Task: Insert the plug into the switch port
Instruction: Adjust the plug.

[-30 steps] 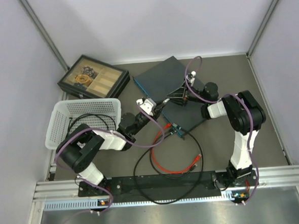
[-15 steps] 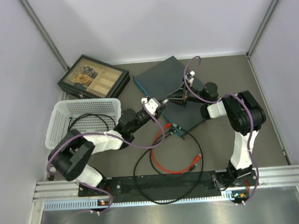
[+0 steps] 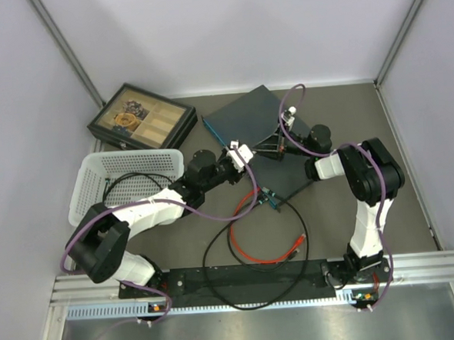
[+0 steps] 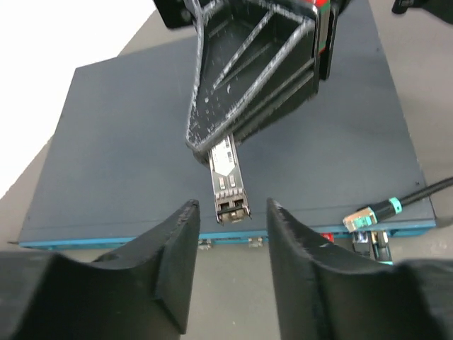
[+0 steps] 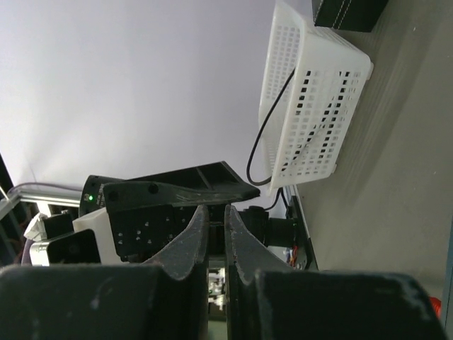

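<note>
Over the switch (image 4: 106,149), the right gripper (image 5: 215,219) clamped the plug (image 4: 228,177), its free end pointing to 6 o'clock in the left wrist view; the left gripper (image 4: 231,209) gaped wide, its fingers (image 4: 177,262) flanking that end, apart from it.

plug (image 4: 230,180) over switch (image 4: 120,149), basket (image 3: 87,195) to its left, box (image 3: 125,140) behind basket

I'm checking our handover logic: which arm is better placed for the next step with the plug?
Left, probably. The right gripper holds the plug over the switch, free end toward the teal port edge. The left gripper, jaws open, flanks that end from the port side, ready to take it.
</note>
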You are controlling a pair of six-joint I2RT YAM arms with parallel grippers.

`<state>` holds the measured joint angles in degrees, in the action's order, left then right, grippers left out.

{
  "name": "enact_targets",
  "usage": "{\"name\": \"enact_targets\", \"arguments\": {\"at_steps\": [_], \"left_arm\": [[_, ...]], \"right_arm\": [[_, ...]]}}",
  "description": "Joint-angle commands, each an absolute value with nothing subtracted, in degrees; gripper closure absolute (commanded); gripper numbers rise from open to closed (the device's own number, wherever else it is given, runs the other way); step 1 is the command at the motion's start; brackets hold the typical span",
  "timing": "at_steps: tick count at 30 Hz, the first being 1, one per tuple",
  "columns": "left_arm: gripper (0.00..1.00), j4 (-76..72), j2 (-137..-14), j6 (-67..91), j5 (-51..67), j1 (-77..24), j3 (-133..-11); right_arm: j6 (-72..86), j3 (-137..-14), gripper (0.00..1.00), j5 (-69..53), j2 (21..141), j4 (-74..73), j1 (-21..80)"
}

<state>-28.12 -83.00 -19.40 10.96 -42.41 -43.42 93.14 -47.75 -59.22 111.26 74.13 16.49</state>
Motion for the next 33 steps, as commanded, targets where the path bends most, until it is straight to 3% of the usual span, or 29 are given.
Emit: {"name": "enact_targets", "arguments": {"at_steps": [1,19,33], "left_arm": [[0.57,-26.4,-81.7,-19.4,10.8,-42.6,-45.8],[0.59,-34.4,-80.6,-15.8,9.6,-43.3,-44.3],[0.85,-35.3,-80.4,-16.2,9.2,-43.9,-44.0]], "right_arm": [[90.3,-48.9,1.0,-59.5,107.9,87.5,17.4],[80.9,-48.3,1.0,-59.0,104.9,75.5,17.9],[70.4,-48.6,1.0,-57.8,100.8,60.3,18.3]]}}
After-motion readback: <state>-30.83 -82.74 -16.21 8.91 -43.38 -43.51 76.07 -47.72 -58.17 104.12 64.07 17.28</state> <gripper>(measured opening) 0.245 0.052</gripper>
